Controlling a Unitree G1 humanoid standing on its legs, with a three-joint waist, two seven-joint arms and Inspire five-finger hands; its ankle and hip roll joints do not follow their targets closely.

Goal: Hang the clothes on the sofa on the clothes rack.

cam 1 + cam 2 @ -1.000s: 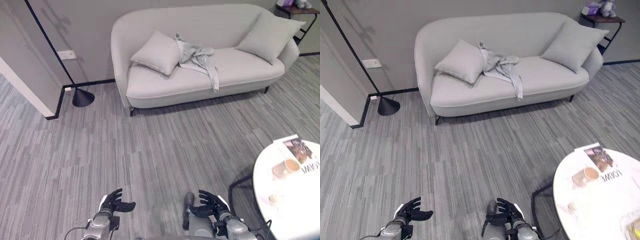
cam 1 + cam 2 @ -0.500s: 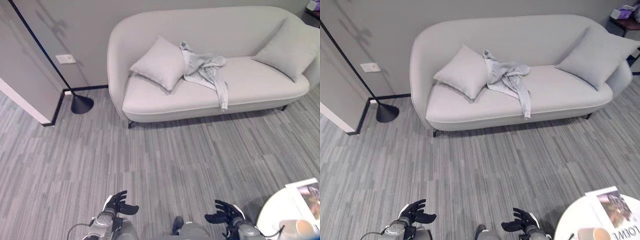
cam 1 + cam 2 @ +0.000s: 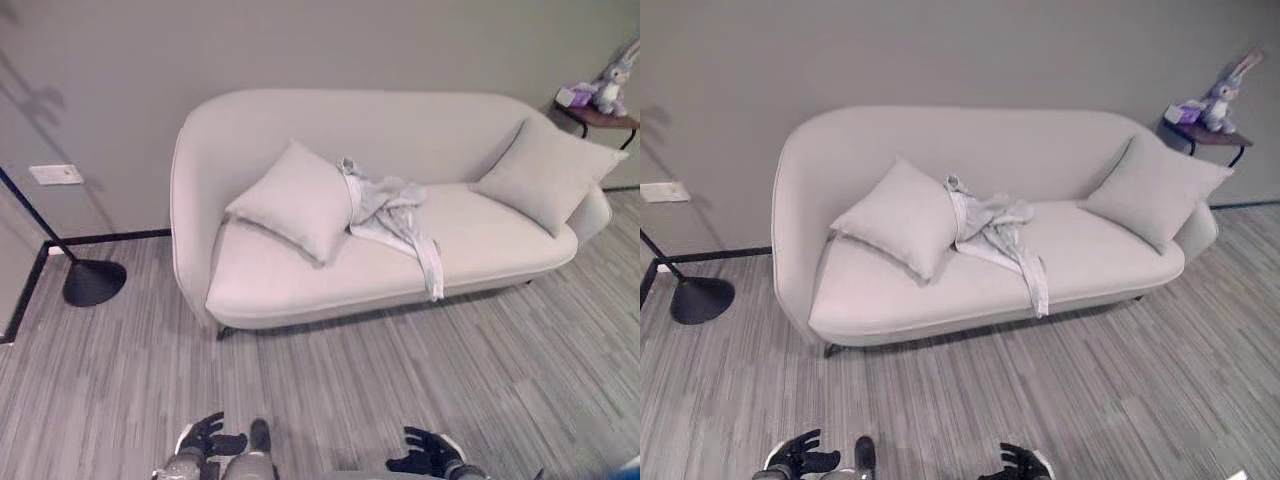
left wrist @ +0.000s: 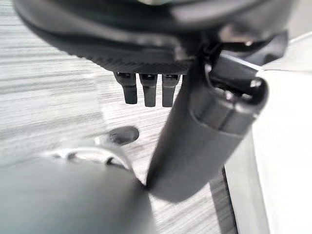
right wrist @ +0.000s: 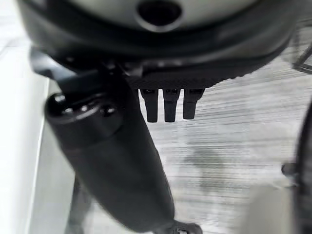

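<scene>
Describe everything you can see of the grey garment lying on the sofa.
The garment is pale grey, soft-looking fabric, crumpled in a loose heap rather than folded. It lies near the middle of the sofa seat, with its upper end bunched against the backrest and touching the left cushion. One long strip, probably a sleeve, trails forward and hangs over the seat's front edge. Nothing holds it.
</scene>
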